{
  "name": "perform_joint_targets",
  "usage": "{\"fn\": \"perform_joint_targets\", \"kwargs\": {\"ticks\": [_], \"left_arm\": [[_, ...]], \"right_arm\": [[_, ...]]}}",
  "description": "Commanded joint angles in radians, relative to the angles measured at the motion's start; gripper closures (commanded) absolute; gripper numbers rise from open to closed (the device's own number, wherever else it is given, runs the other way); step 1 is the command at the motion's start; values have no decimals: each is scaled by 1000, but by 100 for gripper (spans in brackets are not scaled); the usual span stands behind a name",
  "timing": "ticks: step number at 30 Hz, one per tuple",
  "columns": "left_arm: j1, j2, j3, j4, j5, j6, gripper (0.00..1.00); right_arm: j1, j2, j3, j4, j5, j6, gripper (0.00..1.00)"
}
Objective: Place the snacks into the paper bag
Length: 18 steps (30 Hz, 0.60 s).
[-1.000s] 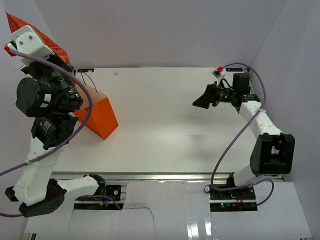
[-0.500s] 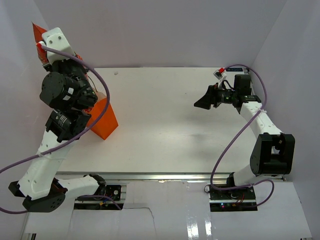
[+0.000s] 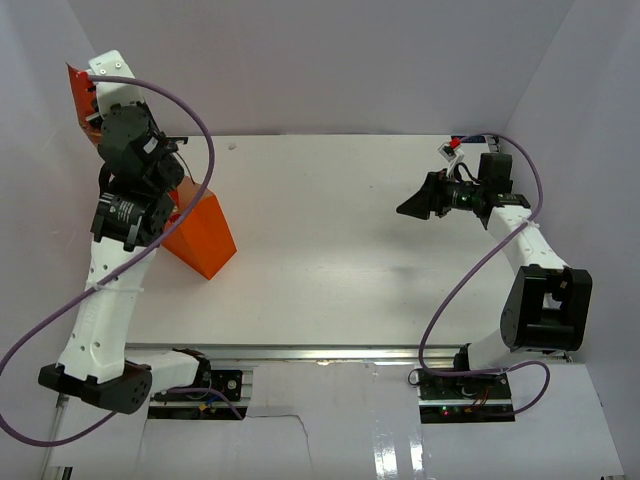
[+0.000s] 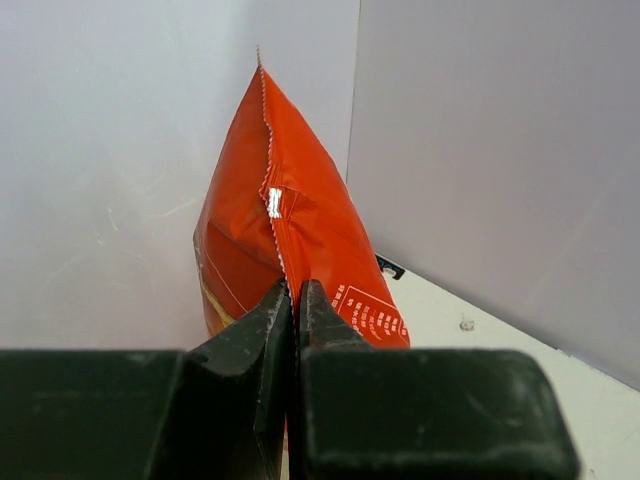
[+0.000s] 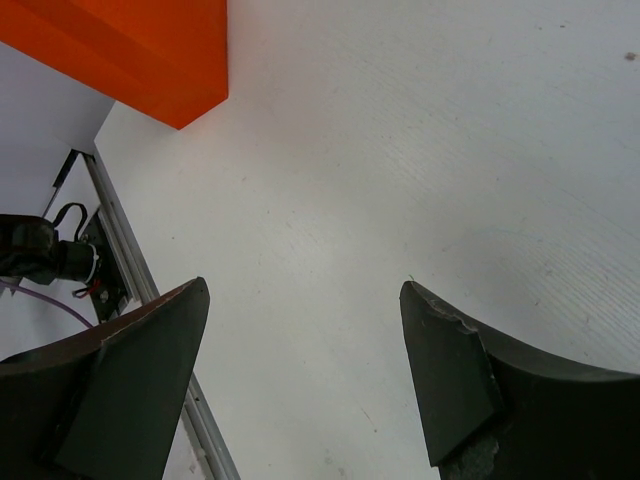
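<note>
My left gripper (image 4: 296, 295) is shut on the crimped seam of the red-orange crisp bag (image 4: 290, 220), which hangs upright close to the corner of the white walls. From above, only a corner of that crisp bag (image 3: 75, 85) shows behind the raised left wrist, high over the table's back left. The bright orange paper bag (image 3: 205, 235) stands below, partly hidden by the left arm. My right gripper (image 3: 415, 207) hovers at the right, open and empty (image 5: 305, 290), pointing left toward the paper bag (image 5: 140, 50). No other snacks show.
White walls close in on the left, back and right. A metal rail (image 5: 120, 270) runs along the table's near edge. A small red-and-white connector (image 3: 452, 145) sits at the back right, by the right arm's purple cable.
The left arm has swung right and down with the crisp bag, uncovering more of the paper bag. The right gripper has drifted slightly right and stays open.
</note>
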<state>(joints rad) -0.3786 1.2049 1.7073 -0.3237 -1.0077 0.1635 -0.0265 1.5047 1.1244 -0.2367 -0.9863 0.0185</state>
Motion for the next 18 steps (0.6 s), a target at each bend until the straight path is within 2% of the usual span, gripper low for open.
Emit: {"fn": "perform_joint_targets", "kwargs": {"ticks": [1,9,18], "left_arm": [[102,21,61,-156,199,-163,100],[165,58,75,-219,314,-280,100],[165,-16,20,-311,392,-424,100]], "right_arm": [[-15,-27,-17,11,-28,-11,17],[-32,-28,-23,11,-28,-12,17],[-43,-14,-17,11,-25,-12,17]]}}
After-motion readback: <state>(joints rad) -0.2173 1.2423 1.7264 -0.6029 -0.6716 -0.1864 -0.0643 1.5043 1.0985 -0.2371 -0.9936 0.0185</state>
